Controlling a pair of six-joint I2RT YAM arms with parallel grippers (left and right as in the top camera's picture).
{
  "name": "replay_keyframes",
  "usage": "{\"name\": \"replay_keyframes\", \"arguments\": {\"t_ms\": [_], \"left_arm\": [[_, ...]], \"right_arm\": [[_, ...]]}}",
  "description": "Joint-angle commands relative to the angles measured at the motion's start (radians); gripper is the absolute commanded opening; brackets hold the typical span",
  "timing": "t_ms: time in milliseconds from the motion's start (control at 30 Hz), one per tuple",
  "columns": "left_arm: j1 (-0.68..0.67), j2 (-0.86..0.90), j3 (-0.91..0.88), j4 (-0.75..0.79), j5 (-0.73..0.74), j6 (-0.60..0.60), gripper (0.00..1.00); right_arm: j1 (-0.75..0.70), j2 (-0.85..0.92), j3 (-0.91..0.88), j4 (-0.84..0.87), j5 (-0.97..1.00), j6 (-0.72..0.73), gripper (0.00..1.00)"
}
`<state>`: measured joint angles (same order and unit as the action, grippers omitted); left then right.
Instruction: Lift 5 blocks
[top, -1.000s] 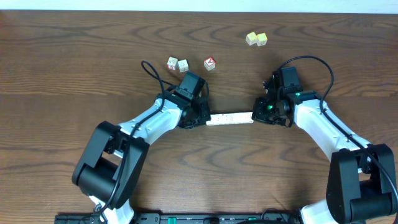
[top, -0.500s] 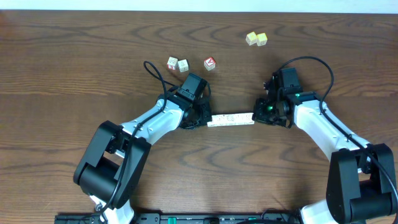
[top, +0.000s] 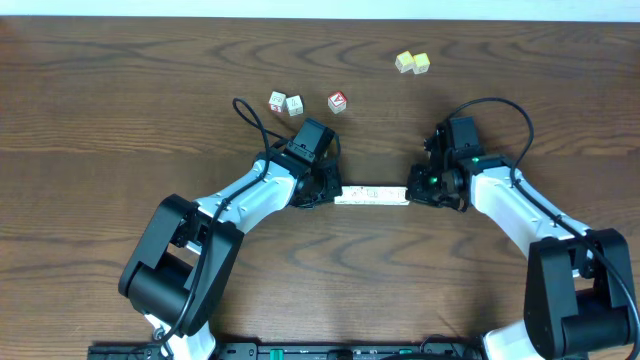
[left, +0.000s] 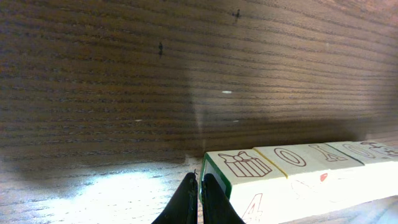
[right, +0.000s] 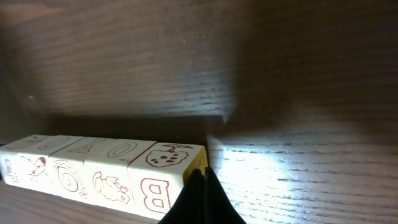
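Pressing inward, the closed left pincer (left: 199, 188) and closed right pincer (right: 200, 184) sandwich the row of five blocks (top: 371, 194) lengthwise between them.

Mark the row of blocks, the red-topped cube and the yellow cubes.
row of blocks (top: 371, 194), overhead view, middle of its top.
red-topped cube (top: 338, 101), overhead view, top face.
yellow cubes (top: 405, 62), overhead view, left cube's top.
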<state>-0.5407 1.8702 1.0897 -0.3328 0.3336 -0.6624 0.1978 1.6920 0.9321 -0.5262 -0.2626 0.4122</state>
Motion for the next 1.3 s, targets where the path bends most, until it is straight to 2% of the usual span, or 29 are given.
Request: {"name": "replay_keyframes", "arguments": {"t_ms": [0, 700, 1267], "left_arm": [[-0.061, 0.006, 0.054, 0.036, 0.151, -0.016, 0.07], [-0.084, 0.006, 0.047, 0.036, 0.151, -0.016, 0.07], [-0.081, 0.006, 0.047, 0.036, 0.107, -0.013, 0.07]], "right_arm": [[0.071, 0.01, -0.008, 0.016, -0.179, -0.009, 0.01], [0.072, 0.01, -0.013, 0.06, -0.131, -0.009, 0.01], [0.072, 0.01, -0.013, 0.027, -0.13, -0.009, 0.01]]}}
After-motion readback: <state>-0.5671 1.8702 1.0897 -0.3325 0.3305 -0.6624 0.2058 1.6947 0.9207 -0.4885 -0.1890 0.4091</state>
